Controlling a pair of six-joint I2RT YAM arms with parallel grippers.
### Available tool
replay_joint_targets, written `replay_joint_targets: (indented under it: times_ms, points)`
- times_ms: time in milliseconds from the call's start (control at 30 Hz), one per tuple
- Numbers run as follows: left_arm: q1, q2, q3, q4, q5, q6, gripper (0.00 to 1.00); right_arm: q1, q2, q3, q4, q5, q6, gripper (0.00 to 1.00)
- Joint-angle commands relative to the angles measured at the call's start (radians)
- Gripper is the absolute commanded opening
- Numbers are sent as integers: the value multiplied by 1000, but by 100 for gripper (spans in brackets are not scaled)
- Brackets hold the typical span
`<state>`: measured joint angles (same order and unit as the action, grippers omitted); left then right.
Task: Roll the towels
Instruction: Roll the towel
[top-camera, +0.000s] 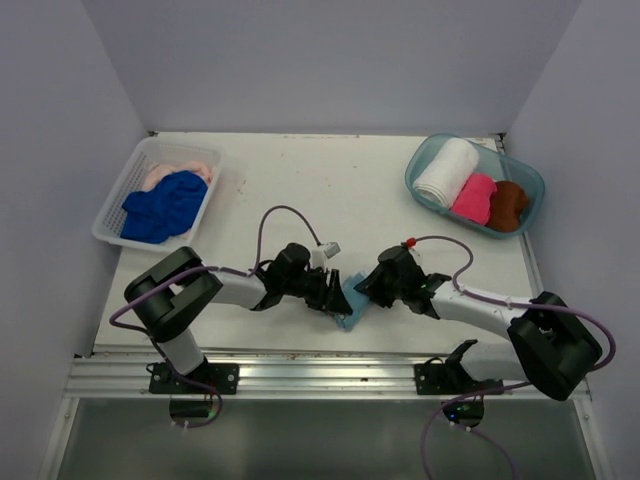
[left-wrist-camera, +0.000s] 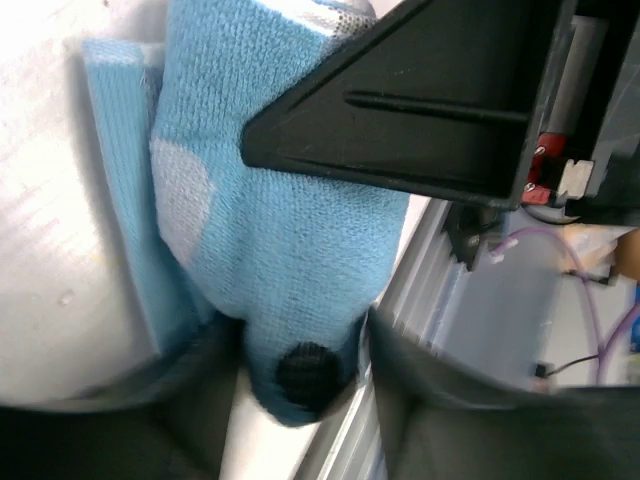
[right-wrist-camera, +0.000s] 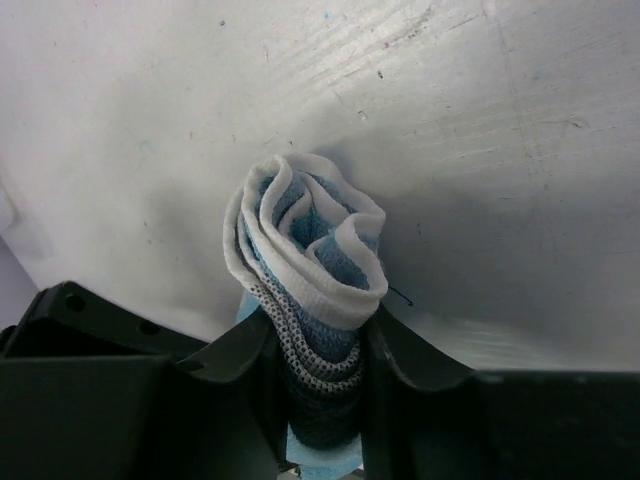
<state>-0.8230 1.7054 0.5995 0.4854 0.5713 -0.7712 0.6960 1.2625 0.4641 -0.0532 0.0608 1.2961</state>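
Scanning left to right: a white lattice basket (top-camera: 112, 215) is seen at the left edge of the table (top-camera: 330, 180). The royal blue towel (top-camera: 165, 205) is bunched in it, and the pale peach towel (top-camera: 188, 160) is crumpled behind that. Neither is rolled. At the centre, near the table's front edge, the light blue towel (top-camera: 353, 312) is located between the two arms. The left gripper (top-camera: 335, 292) is positioned on the towel's left side. In its wrist view the narrowed end of the towel is seen between the fingers, but whether it is actually pinched cannot be told. The right gripper (top-camera: 362, 290) is clamped on the same towel from the right. In its wrist view the rolled end, a white-edged spiral, is squeezed between both fingers. The two grippers are nearly touching. At the far right a clear teal tub (top-camera: 425, 160) is set at an angle, and three rolled towels are packed in it side by side: the white towel (top-camera: 447, 172), the hot pink towel (top-camera: 474, 198) and the brown towel (top-camera: 508, 205).
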Motion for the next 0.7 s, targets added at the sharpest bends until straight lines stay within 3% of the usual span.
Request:
replay_joint_targets:
  times_ms: [0, 33, 67, 167, 300, 400, 533, 667]
  points:
    - [13, -36, 3, -72, -33, 44, 62, 7, 41, 92, -149, 77, -7, 20]
    - [13, -52, 9, -109, -50, 65, 62, 7, 41, 116, -189, 77, -15, 20]
    - [13, -71, 17, -148, -71, 87, 75, 7, 49, 139, -271, 102, -23, 17]
    - [13, -168, 62, -322, -174, 174, 88, 7, 57, 206, -390, 135, -41, 12]
    - [7, -277, 130, -484, -316, 277, 89, 7, 69, 251, -459, 136, -34, 11]
    - [-63, -308, 167, -562, -468, 372, 88, 7, 98, 272, -482, 122, -26, 11]
    - [-209, -302, 187, -538, -602, 441, 88, 8, 124, 289, -482, 105, -20, 10]
    - [-274, -285, 206, -510, -656, 455, 88, 7, 130, 303, -487, 102, -17, 10]
